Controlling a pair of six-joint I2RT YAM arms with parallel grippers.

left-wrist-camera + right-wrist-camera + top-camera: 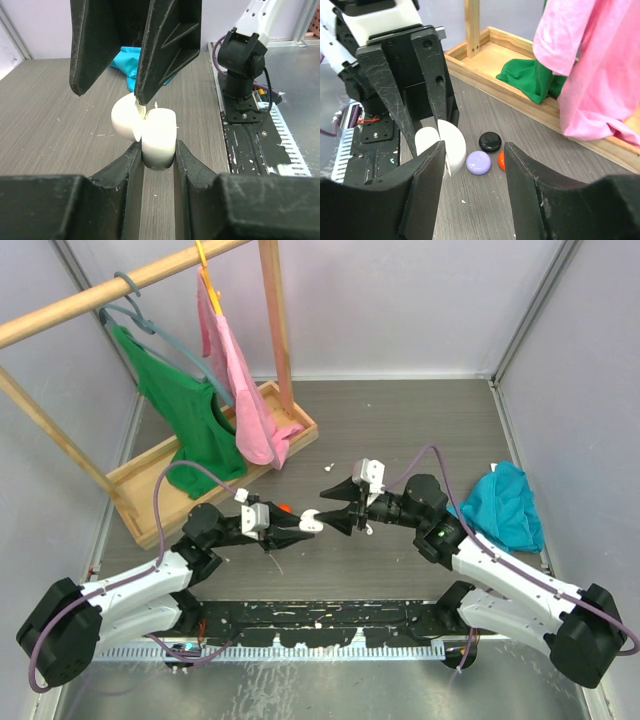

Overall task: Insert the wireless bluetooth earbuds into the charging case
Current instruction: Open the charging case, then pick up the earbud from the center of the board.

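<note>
My left gripper [158, 147] is shut on the base of a white round charging case [159, 135] and holds it above the table, its lid [122, 120] swung open to the back. My right gripper [110, 95] is open, and one of its fingertips [142, 97] reaches the open case from the right. In the top view the two grippers meet at the case [310, 520]. A thin white sliver at that fingertip may be an earbud; I cannot tell. Small white bits [328, 468] lie on the table behind.
Lilac [479, 162], black [490, 141] and red [501, 160] round cases lie on the table under the grippers. A wooden rack [273, 282] with a green shirt [190, 415] and a pink shirt [240, 380] stands back left. A teal cloth [505, 505] lies at the right.
</note>
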